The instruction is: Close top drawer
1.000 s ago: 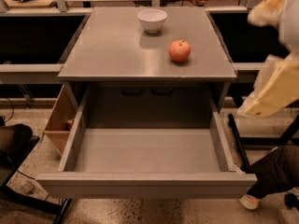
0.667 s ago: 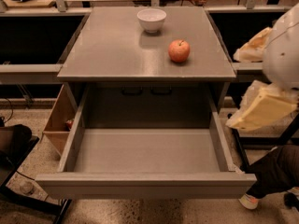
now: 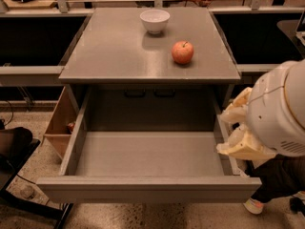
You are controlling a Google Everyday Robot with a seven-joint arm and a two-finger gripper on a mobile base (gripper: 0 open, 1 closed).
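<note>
The top drawer (image 3: 147, 189) is a wide grey metal tray, pulled far out of the cabinet toward me, and its inside is bare. Its plain flat front panel runs across the bottom of the view. My gripper (image 3: 237, 127), cream-coloured, sits at the drawer's right side wall, about halfway along it, below the round white arm housing (image 3: 281, 111). Whether it touches the wall is unclear.
On the grey cabinet top (image 3: 119, 51) stand a white bowl (image 3: 155, 20) at the back and a red apple (image 3: 182, 52) to its right. A tan wooden box (image 3: 59, 123) sits left of the drawer. A person's dark clothing and shoe (image 3: 255, 205) are at lower right.
My arm has come down and left from the upper right edge, and the gripper now sits beside the drawer's right wall. The drawer, bowl and apple have not moved.
</note>
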